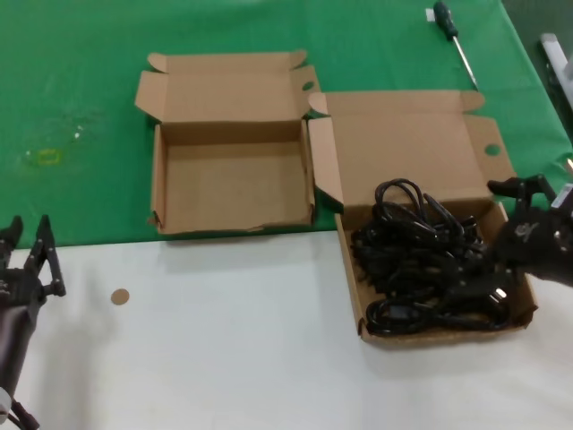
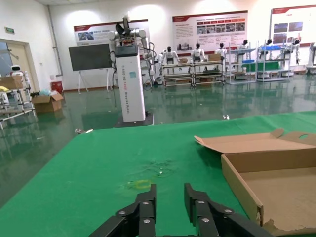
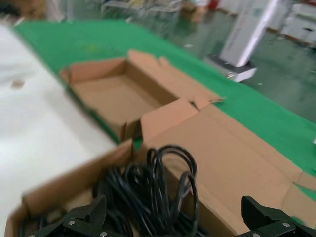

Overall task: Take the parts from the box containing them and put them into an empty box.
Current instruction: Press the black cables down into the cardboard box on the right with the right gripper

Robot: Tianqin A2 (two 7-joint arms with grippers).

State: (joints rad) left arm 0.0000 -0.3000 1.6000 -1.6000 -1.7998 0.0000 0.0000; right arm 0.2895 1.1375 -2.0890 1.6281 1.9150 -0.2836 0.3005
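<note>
Left tool (image 1: pixel 27 240) idles near us, slightly parted, empty; right tool (image 1: pixel 524 199), spread wide, overhangs tangled black power cords (image 1: pixel 425 260); we note black-handled screwdriver (image 1: pixel 454 36) on bench (image 1: pixel 224 358).

The left tool (image 1: pixel 25 255) is matte black throughout: two slim, angular fingers rising from a blocky black wrist body at about eight o'clock in the head view. In the left wrist view (image 2: pixel 170 210) each finger is a chunky, faceted black link with small silver screw heads set into its upper face, two or three showing per finger.

The right tool (image 1: pixel 528 219), at about three o'clock in the head view, is likewise black, with a bulkier rounded housing bearing a faint pale marking too small to read. Its wrist view (image 3: pixel 177 219) shows broad, wedge-shaped black fingers (image 3: pixel 84 217) with silver screws.
</note>
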